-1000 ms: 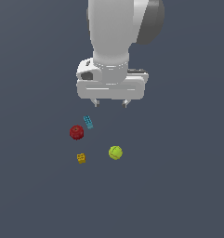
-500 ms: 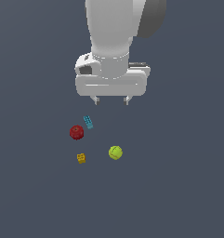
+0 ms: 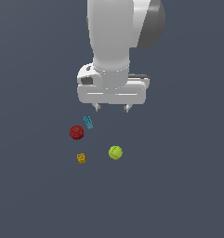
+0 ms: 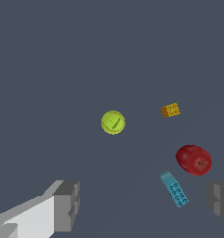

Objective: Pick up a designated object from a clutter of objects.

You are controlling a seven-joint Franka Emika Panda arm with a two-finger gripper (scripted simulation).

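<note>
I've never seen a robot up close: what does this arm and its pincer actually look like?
The arm is a thick, smooth white column with a dark grey patch on one side. Below it sits a wide white block carrying the pincer, whose two short fingertips are grey and blocky. No cables or markings show.

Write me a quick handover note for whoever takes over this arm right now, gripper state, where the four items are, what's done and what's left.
Gripper: jaws open, empty, hanging above the surface and touching nothing.
Ball: yellow-green, the one to pick; it lies loose on the surface, apart from the rest, nearly below the gripper and nearer the camera in the exterior view.
Other items: teal brick, red round object and orange block, all toward the exterior view's left of the ball, none touching it.
Done: nothing grasped yet.
Left: line up over the ball, descend, close on it, lift. The brick and red object lie closest to the gripper, so keep clear of them.
</note>
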